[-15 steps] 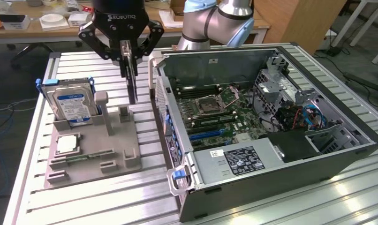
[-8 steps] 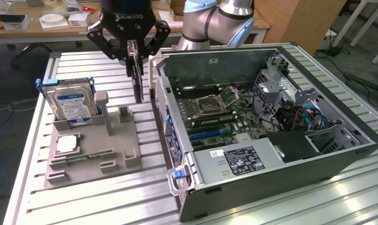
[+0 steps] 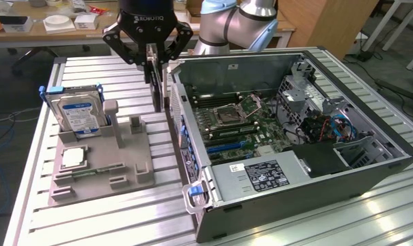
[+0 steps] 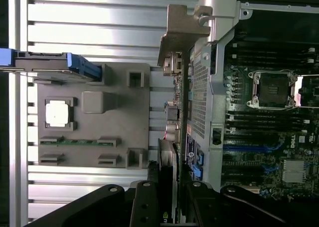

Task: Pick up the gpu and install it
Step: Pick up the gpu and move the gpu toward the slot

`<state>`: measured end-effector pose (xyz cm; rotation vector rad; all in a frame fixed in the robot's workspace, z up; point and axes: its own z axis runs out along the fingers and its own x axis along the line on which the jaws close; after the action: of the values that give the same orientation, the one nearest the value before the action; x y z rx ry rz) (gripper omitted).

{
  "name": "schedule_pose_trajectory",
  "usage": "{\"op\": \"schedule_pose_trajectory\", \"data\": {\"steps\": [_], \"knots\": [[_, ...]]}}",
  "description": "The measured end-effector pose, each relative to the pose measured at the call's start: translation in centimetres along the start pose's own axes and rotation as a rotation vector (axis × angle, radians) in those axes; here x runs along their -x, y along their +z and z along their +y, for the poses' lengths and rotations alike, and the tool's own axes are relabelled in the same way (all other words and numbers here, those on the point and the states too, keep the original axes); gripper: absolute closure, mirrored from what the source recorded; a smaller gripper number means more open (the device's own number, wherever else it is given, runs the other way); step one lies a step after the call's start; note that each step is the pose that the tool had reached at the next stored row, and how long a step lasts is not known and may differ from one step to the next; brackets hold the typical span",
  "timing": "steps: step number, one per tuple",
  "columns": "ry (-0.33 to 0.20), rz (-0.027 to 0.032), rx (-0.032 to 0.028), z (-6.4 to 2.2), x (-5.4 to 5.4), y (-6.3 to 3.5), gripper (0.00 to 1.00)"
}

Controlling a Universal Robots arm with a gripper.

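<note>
We see a slatted metal table [image 3: 110, 215] [image 4: 89, 33] carrying everything, and on it, toward the exterior view's right, an open case [image 3: 370, 169] [image 4: 214, 62] lying on its side with its board [image 3: 241, 128] [image 4: 269, 152] facing up. A power supply [image 3: 261, 174] sits at the case's near end, and the board's socket [image 3: 230, 110] [image 4: 271, 90] stands open. The arm [image 3: 237, 20] comes in from behind the case. On the exterior view's left lies a grey tray [image 3: 118, 154] [image 4: 119, 132], just beside the case. Over the gap between tray and case we find the gripper [image 3: 151, 60] [image 4: 168, 197], its two fingers pinching the gpu [image 3: 156, 87] [image 4: 173, 110] by its upper edge. The card hangs upright and edge-on, its flat faces turned toward tray and case, just beside the case's outer wall and outside it. In the wrist view its silvery bracket [image 4: 182, 25] lies at the far end from the fingers, close against the case's corner. The card's lower end is clear of the table. A hard drive [image 3: 77, 113] [image 4: 55, 67] with a blue-white label stands upright in the tray's far corner. A square chip [image 3: 73, 158] [image 4: 56, 112] lies flat in its pocket, and a green stick [image 3: 80, 176] [image 4: 77, 141] rests in the tray's near holders
</note>
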<state>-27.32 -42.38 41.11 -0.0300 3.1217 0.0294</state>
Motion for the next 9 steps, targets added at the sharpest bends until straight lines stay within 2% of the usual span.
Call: {"op": "schedule_pose_trajectory", "data": {"steps": [9], "knots": [[0.0,0.0001,-0.0001,-0.02,1.0,0.01,0.73]]}}
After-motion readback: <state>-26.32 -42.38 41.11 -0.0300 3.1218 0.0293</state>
